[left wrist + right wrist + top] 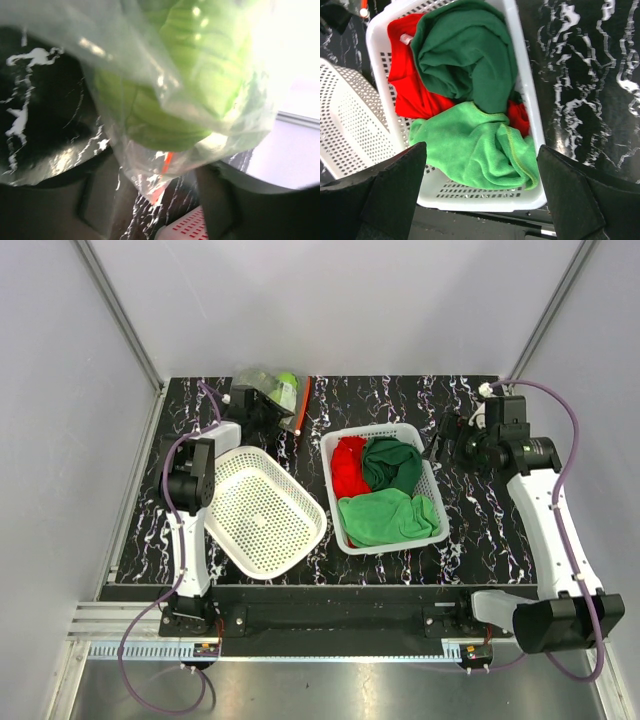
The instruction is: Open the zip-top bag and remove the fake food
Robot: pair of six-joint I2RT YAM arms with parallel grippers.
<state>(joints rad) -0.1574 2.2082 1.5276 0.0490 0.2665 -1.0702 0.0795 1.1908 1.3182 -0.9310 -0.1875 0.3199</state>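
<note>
The clear zip-top bag [262, 388] lies at the back left of the black marbled table, and a bright green ball of fake food [287, 381] shows through it. My left gripper [262, 408] is right at the bag. In the left wrist view the bag [125, 150] fills the frame with a pale green cabbage-like ball [190, 75] inside. Its lower corner, with a bit of red-orange zip strip [167, 162], hangs between my left gripper's [155, 195] parted fingers. My right gripper [440, 440] [480, 190] stands wide open and holds nothing.
An empty white perforated basket [265, 510] [345, 115] sits tilted at centre left. A second white basket [385, 430] [480, 200] at centre holds a red cloth [348, 465], a dark green cloth [392, 462] and a light green cloth [388, 515] [475, 150]. Grey walls enclose the table.
</note>
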